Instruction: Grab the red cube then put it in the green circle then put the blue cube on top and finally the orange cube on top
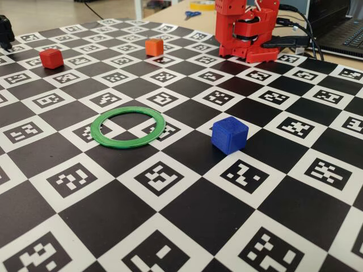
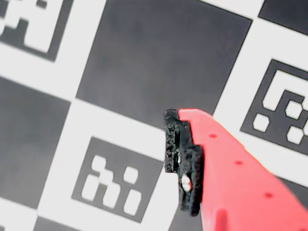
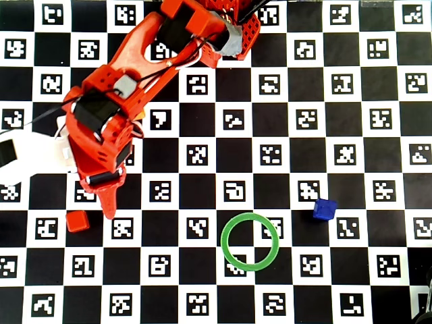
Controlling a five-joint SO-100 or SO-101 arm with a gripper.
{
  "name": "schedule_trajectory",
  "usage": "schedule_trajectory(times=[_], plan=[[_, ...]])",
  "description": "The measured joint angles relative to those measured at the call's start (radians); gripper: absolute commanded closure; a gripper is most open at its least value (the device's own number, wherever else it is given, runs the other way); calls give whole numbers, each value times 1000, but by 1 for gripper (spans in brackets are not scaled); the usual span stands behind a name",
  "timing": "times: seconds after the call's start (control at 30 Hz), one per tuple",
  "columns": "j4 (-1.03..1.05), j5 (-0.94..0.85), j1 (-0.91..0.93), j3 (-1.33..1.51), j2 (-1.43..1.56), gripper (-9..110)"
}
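Red cube (image 3: 77,221) lies just beside the fingers (image 3: 108,206) — their spread, I cannot tell.

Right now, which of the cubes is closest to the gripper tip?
The red cube: in the overhead view it sits just beside the gripper. The blue cube lies far off, beyond the green circle.

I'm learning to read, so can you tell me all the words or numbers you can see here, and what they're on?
No words, letters or numbers can be read anywhere.
The checkered mat has only black-and-white block patterns in its white squares; these are coded markers, not writing.
The red cube, orange cube, blue cube and green ring are plain.
The red arm shows no label.
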Motion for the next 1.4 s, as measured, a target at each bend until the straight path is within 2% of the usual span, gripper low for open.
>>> schedule_trajectory(times=[0.27,0.6,1.4], plan=[[-38,18,15,-184,-229,58],[-158,26,48,-245,-413,58],[-295,52,52,-247,-517,58]])
